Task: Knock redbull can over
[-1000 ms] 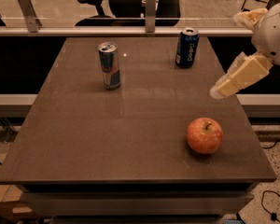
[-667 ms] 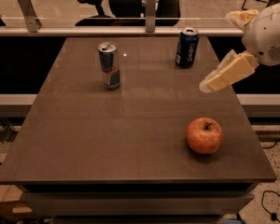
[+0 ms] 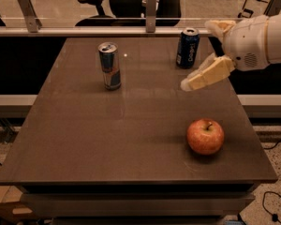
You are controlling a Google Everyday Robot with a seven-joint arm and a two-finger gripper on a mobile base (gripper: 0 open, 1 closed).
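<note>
Dark brown laminate covers the table (image 3: 84,139), which fills most of the camera view and runs back to a pale rail (image 3: 84,31) along its far edge. Beyond the rail stands a black chair (image 3: 107,3), partly cut off by the top of the picture.

White and bulky, the arm (image 3: 257,41) reaches in from the right edge, above the table's far right corner. At its end the cream-coloured gripper (image 3: 187,84) slants down and to the left, hanging over the right half of the table. Its fingers (image 3: 210,74) are spread wide open, and they grasp nothing. The tip is just in front of the blue can (image 3: 188,47) and slightly below it in the picture; it touches neither that can nor the tabletop.

Next in size is the red apple (image 3: 205,136), sitting stem up near the right front of the table, well apart from both cans and from the gripper.

The blue can stands upright at the far right, close to the rail.

The redbull can (image 3: 109,65), slim and silver-blue with red marks, stands upright on the far left part of the table, well apart from the gripper, with the blue can off to its right.
</note>
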